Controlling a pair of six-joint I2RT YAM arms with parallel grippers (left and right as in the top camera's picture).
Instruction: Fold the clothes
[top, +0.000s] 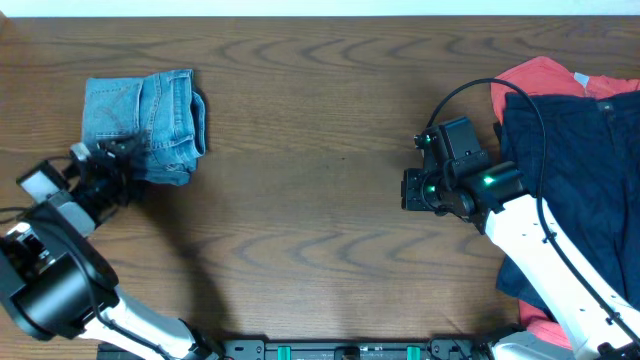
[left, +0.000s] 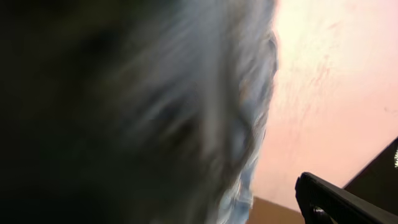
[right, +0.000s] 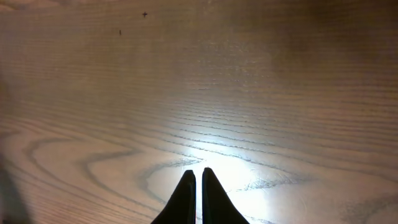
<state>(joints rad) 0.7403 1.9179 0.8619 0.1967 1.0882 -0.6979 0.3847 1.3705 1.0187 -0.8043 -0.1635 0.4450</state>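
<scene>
The jeans lie folded in a compact, roughly square bundle on the far-left area of the surface. One side shows layered folded edges.

The left hand sits at the near-left corner of the bundle, at the denim edge. The overhead view does not show contact clearly. The left wrist view is heavily blurred: pale denim fills most of it, and one dark finger shows at the lower right. This hand is spread wide open.

The right hand has its fingers pressed together and holds nothing. It is over bare wood, well apart from the jeans.

At the right edge, a navy garment lies on a red garment. The right arm crosses over the navy garment.
</scene>
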